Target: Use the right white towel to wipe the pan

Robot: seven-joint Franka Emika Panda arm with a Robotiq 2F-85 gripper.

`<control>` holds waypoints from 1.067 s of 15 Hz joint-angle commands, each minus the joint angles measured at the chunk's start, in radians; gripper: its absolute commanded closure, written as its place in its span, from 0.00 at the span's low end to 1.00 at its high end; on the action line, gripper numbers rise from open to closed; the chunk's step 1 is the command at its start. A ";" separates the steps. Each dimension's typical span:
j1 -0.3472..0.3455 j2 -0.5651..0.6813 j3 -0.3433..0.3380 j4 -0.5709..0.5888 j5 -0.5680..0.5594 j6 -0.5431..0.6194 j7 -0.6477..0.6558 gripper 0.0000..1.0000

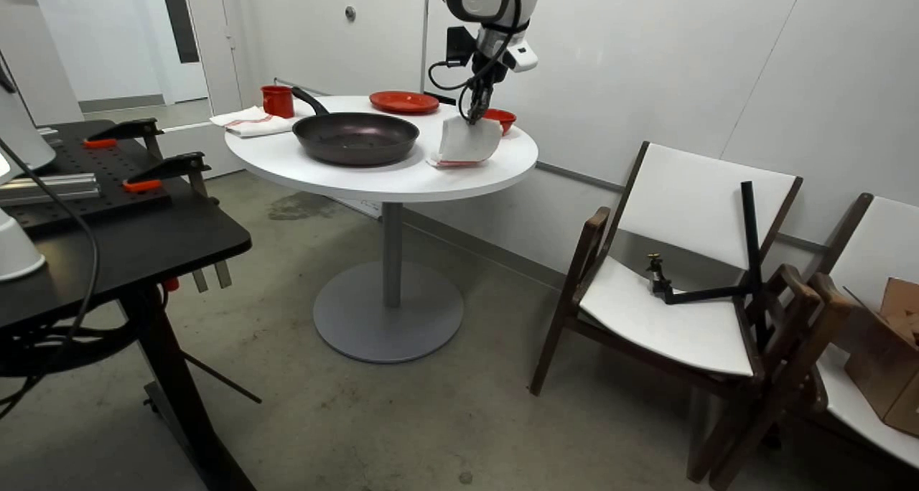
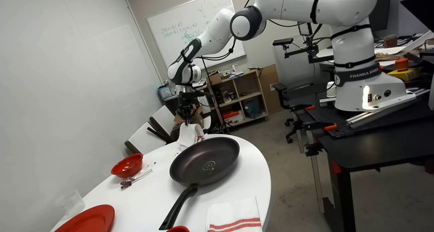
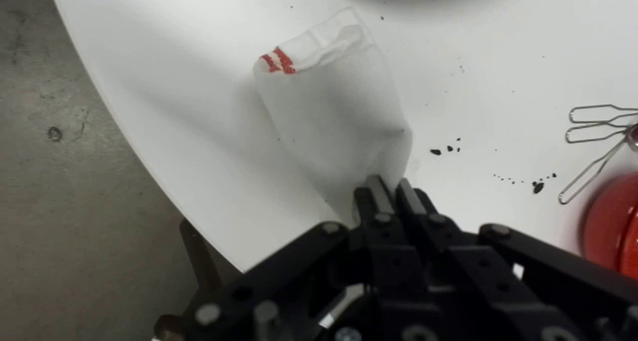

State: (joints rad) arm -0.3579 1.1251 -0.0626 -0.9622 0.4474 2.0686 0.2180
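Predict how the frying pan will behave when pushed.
The pan will probably slide rather than tip, being wide and shallow on a smooth-looking tabletop. It may also swivel, since its long handle sticks out to one side.

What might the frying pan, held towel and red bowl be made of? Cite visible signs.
Frying pan: probably metal, dark nonstick coating; dull sheen inside.
Held towel: matte fabric, perhaps cotton; soft folds.
Red bowl: glossy ceramic or plastic, unclear which; light reflections.

We count one black pan; two white towels; one red mug; one red plate; one red bowl; one round table; we also see two wooden-framed chairs and two black clamps.
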 commanded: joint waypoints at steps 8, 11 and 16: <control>0.061 -0.028 -0.064 -0.085 -0.115 -0.057 0.044 0.98; 0.089 -0.053 -0.073 -0.135 -0.149 -0.061 0.046 0.98; 0.118 -0.066 -0.093 -0.168 -0.180 -0.066 0.055 0.98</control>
State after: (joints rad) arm -0.2608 1.1039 -0.1336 -1.0736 0.2927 2.0236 0.2561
